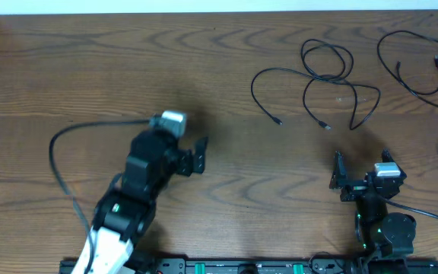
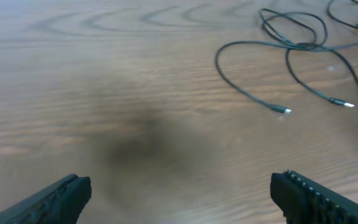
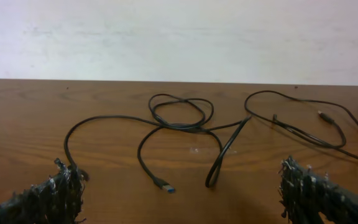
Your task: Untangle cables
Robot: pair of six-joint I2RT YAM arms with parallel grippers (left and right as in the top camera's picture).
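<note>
The left arm (image 1: 131,202) rose from its base at the near edge and leaned up and to the right, its white lower link giving way to black upper links. The left gripper (image 2: 180,190) stood wide open, its 2 fingers (image 2: 58,200) far apart and nothing between them. The right arm (image 1: 382,221) sat folded compactly over its base. The right gripper (image 3: 180,183) was also spread fully, with both rough-padded fingertips (image 3: 48,198) at the lower corners of the wrist view and nothing held.
</note>
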